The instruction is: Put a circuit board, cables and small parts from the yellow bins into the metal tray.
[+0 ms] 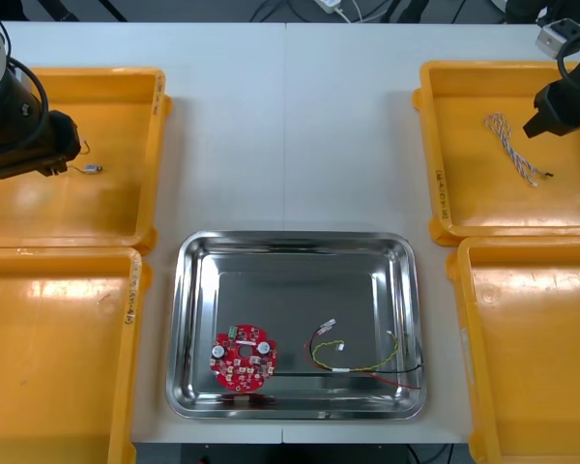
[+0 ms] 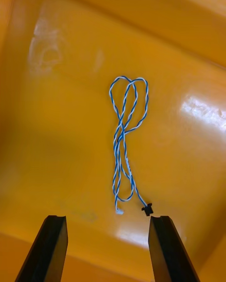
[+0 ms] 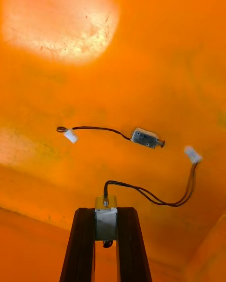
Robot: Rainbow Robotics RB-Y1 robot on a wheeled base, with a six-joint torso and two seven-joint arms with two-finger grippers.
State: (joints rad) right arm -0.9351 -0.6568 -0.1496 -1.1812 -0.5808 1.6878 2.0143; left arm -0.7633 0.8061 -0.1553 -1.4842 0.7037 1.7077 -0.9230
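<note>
My left gripper [image 3: 106,211] is shut on a small metal part [image 3: 106,221] that trails a black lead with a white plug [image 3: 192,154]. It hangs over the far left yellow bin [image 1: 126,116], where the left gripper [image 1: 68,155] shows beside a second small metal part [image 1: 92,169]; that part [image 3: 147,138] lies flat on the bin floor. My right gripper [image 2: 107,221] is open above a twisted blue and white cable [image 2: 125,136] in the far right bin [image 1: 464,203]. The metal tray [image 1: 198,290] holds a red circuit board [image 1: 244,360] and a red and yellow cable [image 1: 362,362].
Two near yellow bins [image 1: 58,358] [image 1: 532,348] flank the tray. The blue and white cable [image 1: 512,150] lies close to the right gripper [image 1: 536,126]. A seam in the table runs down the middle behind the tray.
</note>
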